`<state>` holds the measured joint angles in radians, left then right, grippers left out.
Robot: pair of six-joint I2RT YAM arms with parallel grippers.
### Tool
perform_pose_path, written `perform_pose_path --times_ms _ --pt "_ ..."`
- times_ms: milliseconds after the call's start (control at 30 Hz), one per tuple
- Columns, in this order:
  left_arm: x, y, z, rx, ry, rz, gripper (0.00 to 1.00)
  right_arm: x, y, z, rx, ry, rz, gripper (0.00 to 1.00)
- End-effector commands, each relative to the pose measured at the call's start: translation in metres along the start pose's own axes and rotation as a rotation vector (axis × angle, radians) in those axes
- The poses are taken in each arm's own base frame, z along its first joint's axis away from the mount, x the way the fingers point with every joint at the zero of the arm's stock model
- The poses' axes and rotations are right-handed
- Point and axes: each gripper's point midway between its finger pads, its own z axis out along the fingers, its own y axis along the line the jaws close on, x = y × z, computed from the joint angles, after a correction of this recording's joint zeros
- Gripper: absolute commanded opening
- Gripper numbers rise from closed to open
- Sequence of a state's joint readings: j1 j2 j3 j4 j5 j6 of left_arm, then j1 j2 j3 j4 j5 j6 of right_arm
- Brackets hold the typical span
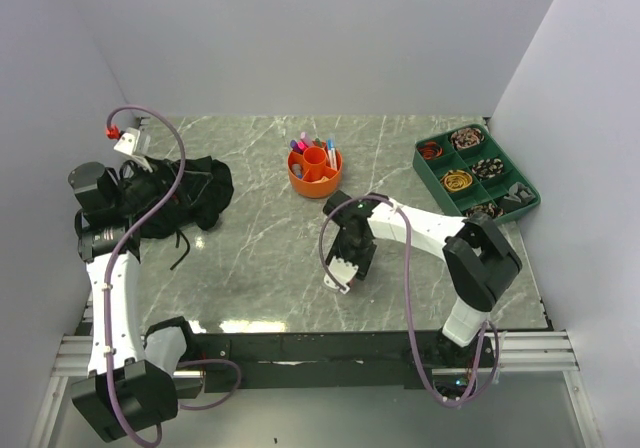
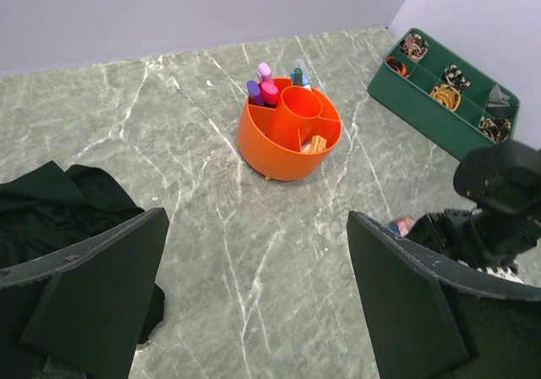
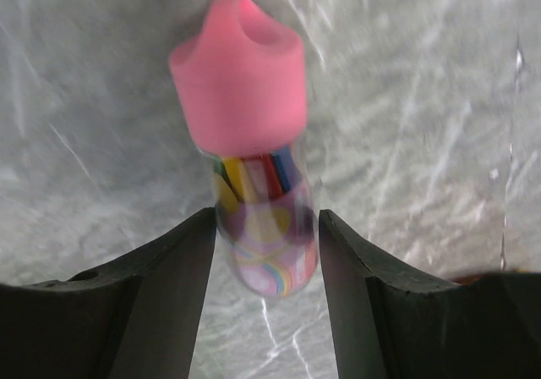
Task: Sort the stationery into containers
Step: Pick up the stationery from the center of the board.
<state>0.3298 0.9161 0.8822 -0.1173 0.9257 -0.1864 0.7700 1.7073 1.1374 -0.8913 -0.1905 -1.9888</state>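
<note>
The round orange holder (image 1: 300, 182) stands at mid-table and holds several pink, purple and blue markers (image 1: 304, 145). It also shows in the left wrist view (image 2: 270, 155) with the markers (image 2: 265, 88). My right gripper (image 1: 350, 258) is in front of the holder. Its jaws (image 3: 264, 252) are shut on a small clear tube of coloured sticks with a pink cap (image 3: 245, 83), held just above the marble. That tube peeks out in the left wrist view (image 2: 401, 225). My left gripper (image 2: 254, 311) is open and empty, over the table's left side by the black cloth.
A black cloth bundle (image 1: 195, 193) lies at the left, also in the left wrist view (image 2: 59, 210). A dark green compartment tray (image 1: 428, 176) of small items sits at the back right and shows in the left wrist view (image 2: 414, 118). White walls enclose the table.
</note>
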Motion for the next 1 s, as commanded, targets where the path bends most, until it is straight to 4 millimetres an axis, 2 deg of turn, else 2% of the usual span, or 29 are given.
perform_pose_path --times_ms 0,233,400,433,500,567,600,667,700,733,833,867,900,933,967 --pt "-0.012 -0.002 -0.001 0.004 -0.032 0.012 0.94 -0.033 -0.013 0.006 -0.022 -0.057 -0.674 0.59" --pt "-0.008 -0.004 -0.004 0.008 -0.037 -0.013 0.95 -0.055 -0.005 0.021 -0.064 -0.088 -0.634 0.61" --pt "-0.005 -0.005 -0.005 0.007 -0.029 -0.02 0.95 -0.07 -0.002 0.022 -0.083 -0.133 -0.558 0.66" --pt "-0.005 -0.005 -0.005 0.005 -0.03 -0.02 0.95 -0.072 -0.002 0.023 -0.079 -0.139 -0.549 0.64" --pt "-0.004 -0.005 -0.005 0.01 -0.029 -0.029 0.95 -0.076 -0.002 0.025 -0.087 -0.136 -0.516 0.53" --pt "-0.005 -0.004 -0.004 0.009 -0.033 -0.032 0.95 -0.076 -0.004 0.024 -0.093 -0.128 -0.48 0.47" --pt "-0.005 -0.004 -0.004 0.011 -0.032 -0.035 0.95 -0.075 -0.004 0.026 -0.099 -0.125 -0.466 0.35" --pt "-0.006 -0.003 -0.003 0.012 -0.029 -0.035 0.95 -0.073 -0.004 0.023 -0.114 -0.114 -0.423 0.21" --pt "-0.006 -0.002 -0.003 0.009 -0.026 -0.033 0.95 -0.072 -0.003 0.022 -0.124 -0.115 -0.406 0.08" --pt "-0.007 -0.002 -0.003 0.012 -0.023 -0.03 0.95 -0.073 -0.003 0.019 -0.125 -0.12 -0.381 0.05" --pt "-0.01 -0.002 -0.002 0.015 -0.015 -0.022 0.95 -0.076 -0.038 -0.008 -0.008 -0.149 -0.222 0.0" --pt "-0.01 0.0 -0.001 0.014 -0.011 -0.023 0.95 -0.073 -0.069 -0.035 0.095 -0.151 -0.107 0.0" --pt "-0.011 0.001 0.001 0.019 -0.004 -0.019 0.95 -0.077 -0.088 -0.046 0.151 -0.204 -0.03 0.0" --pt "-0.01 0.001 0.002 0.029 0.001 -0.023 0.95 -0.071 -0.104 -0.063 0.2 -0.234 0.063 0.0" --pt "-0.009 0.001 0.003 0.041 0.004 -0.026 0.95 -0.066 -0.14 -0.107 0.327 -0.27 0.215 0.0"
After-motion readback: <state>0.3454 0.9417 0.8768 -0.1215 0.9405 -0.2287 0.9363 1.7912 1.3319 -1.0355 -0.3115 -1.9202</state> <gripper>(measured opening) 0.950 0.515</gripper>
